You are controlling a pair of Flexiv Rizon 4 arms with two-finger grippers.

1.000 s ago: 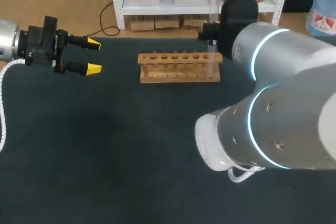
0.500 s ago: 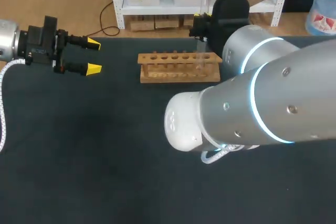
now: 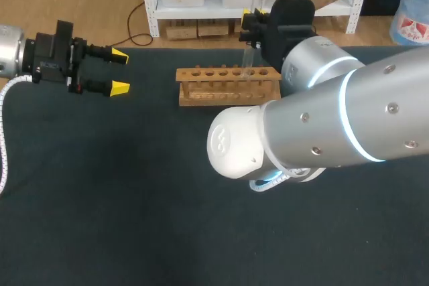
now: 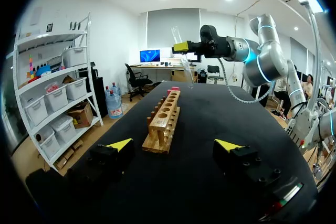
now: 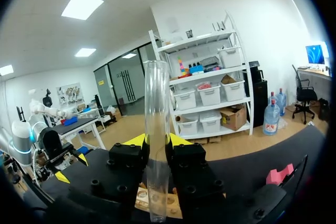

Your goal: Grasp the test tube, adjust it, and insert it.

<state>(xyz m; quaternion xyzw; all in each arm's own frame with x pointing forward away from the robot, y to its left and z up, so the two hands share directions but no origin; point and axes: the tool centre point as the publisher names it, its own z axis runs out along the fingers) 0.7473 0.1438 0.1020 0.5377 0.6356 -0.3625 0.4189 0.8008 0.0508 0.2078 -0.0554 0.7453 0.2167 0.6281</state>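
A clear glass test tube point(image 5: 156, 145) stands upright between the fingers of my right gripper point(image 5: 157, 141), which is shut on it. In the head view the right gripper point(image 3: 249, 21) holds the test tube point(image 3: 247, 55) above the right half of the wooden rack point(image 3: 228, 85), the tube's lower end just over the row of holes. The left wrist view shows the tube point(image 4: 184, 61) hanging over the far end of the rack point(image 4: 165, 121). My left gripper point(image 3: 117, 72) hovers open well to the left of the rack, nothing between its fingers.
My right arm's large grey links point(image 3: 315, 125) cover the table to the right of and in front of the rack. A small pink object point(image 4: 172, 90) lies at the rack's far end. Dark table surface point(image 3: 120, 185) spreads in front of the left gripper.
My right gripper has carried the tube leftward along the rack from its right end and a little higher. The left arm has not moved.
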